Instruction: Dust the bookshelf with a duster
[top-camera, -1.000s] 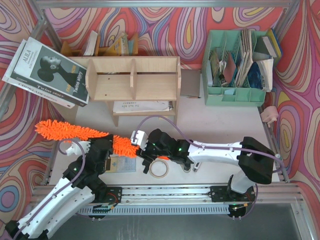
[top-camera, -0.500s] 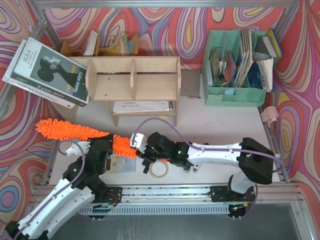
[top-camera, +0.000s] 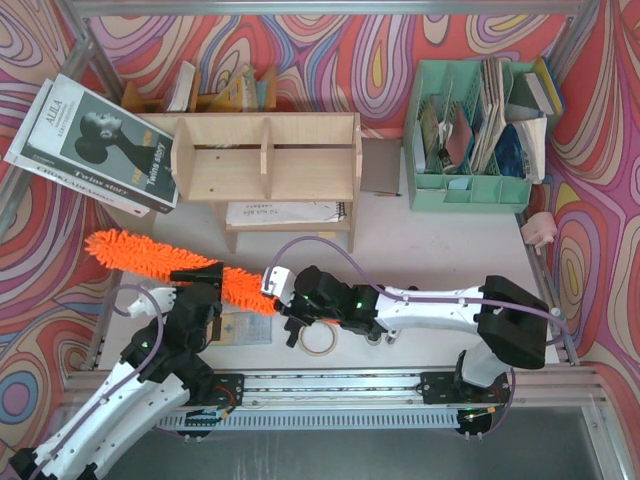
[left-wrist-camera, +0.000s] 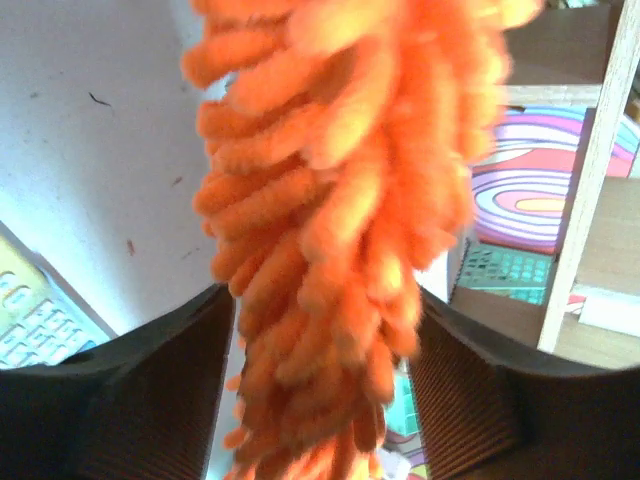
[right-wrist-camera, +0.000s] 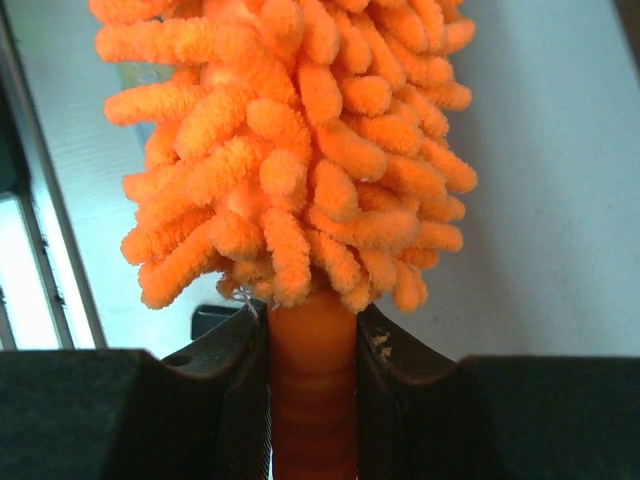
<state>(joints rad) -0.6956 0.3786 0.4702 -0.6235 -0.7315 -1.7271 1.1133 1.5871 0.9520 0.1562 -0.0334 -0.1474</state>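
The long fluffy orange duster (top-camera: 150, 258) stretches from left of the arms to the table's middle, in front of the light plywood bookshelf (top-camera: 265, 125). My right gripper (top-camera: 272, 290) is shut on its smooth orange handle (right-wrist-camera: 312, 380), with both fingers (right-wrist-camera: 240, 390) pressed against the handle's sides. My left gripper (top-camera: 200, 282) stands open around the duster's fluffy part (left-wrist-camera: 340, 200); there are small gaps between the fluff and each pad. A wooden upright of the bookshelf (left-wrist-camera: 590, 200) shows at the right of the left wrist view.
A stack of books (top-camera: 90, 140) leans against the shelf's left end. A mint green file organizer (top-camera: 480, 130) stands at the back right. A notebook (top-camera: 280, 212) lies under the shelf. A tape roll (top-camera: 318, 338) and a small booklet (top-camera: 243, 328) lie near the arms.
My right gripper has shut on the duster's handle. My left gripper has opened and let go of the fluff. The duster now lies straighter, its far end shifted slightly right.
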